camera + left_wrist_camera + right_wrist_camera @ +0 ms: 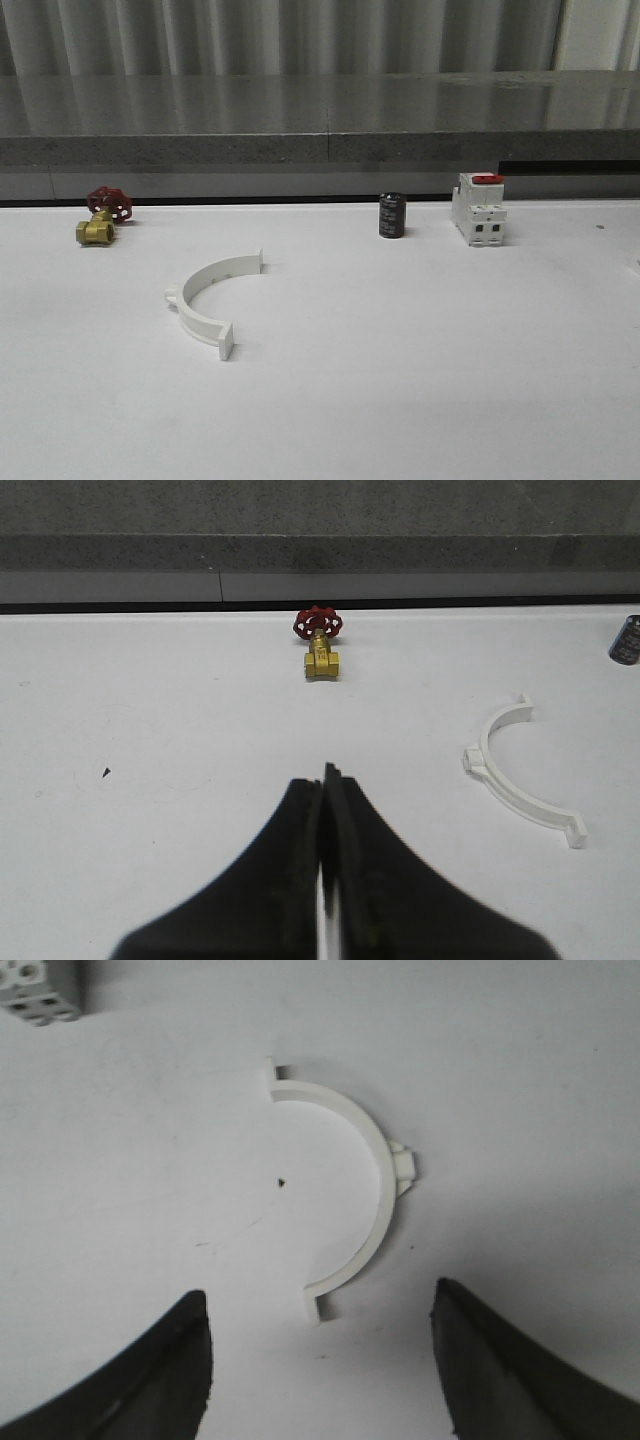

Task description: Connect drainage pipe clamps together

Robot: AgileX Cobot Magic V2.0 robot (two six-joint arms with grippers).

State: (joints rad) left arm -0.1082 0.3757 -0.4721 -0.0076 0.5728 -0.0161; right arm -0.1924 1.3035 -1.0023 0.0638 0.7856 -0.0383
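Plainly, the left gripper (325,820) hangs well above the white table (420,380) with its black fingers (300,820) pressed together, pointing toward the brass valve (321,652) with the red handwheel. One clamp half (515,770) lies flat on the table near that valve, well apart from the fingers. The right gripper (320,1350) looks down with its jaws spread wide, still well above the second clamp half (365,1195), which lies near the white switch (40,990).

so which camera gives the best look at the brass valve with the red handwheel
The left wrist view: the brass valve sits near the middle, handwheel at the far end, unobstructed. The front view shows it far left, turned at an angle.
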